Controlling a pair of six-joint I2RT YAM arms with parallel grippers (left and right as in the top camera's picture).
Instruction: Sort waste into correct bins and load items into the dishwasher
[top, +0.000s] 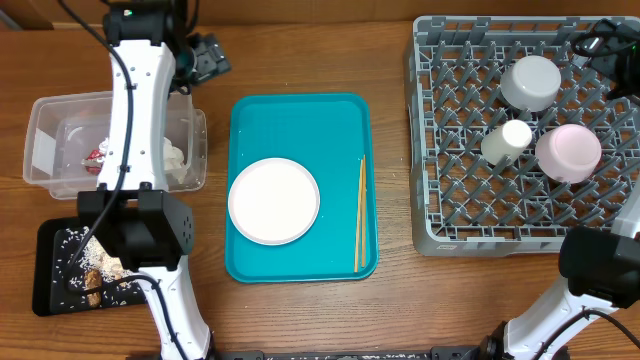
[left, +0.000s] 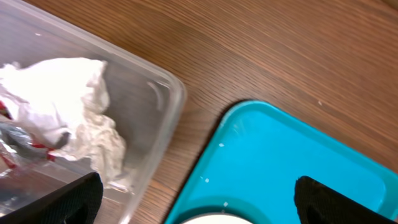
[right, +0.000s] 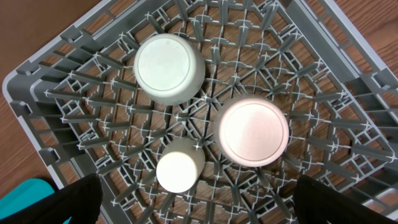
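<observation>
Above dish rack (right: 37, 124), right fingers (right: 68, 202) spread wide

At the counter's (top: 300, 40) left edge, the left arm (top: 135, 110) lies across the clear tub (top: 50, 115) in the overhead view, hiding its middle and much of the napkins (top: 175, 155). The arm's lower joint covers the black tray's (top: 48, 245) upper right corner. The scraps (top: 95, 268) there are too small to tell apart (pale grains, brown bits). The right arm (top: 600, 265) masks the rack's (top: 470, 243) near right corner, and the picture's edge cuts off its right side. From the left wrist, the plate (left: 208, 219) is a mere sliver at the bottom edge. The left tool (left: 208, 198) and right tool (right: 208, 199) each show only as two dark shapes in the bottom corners.
</observation>
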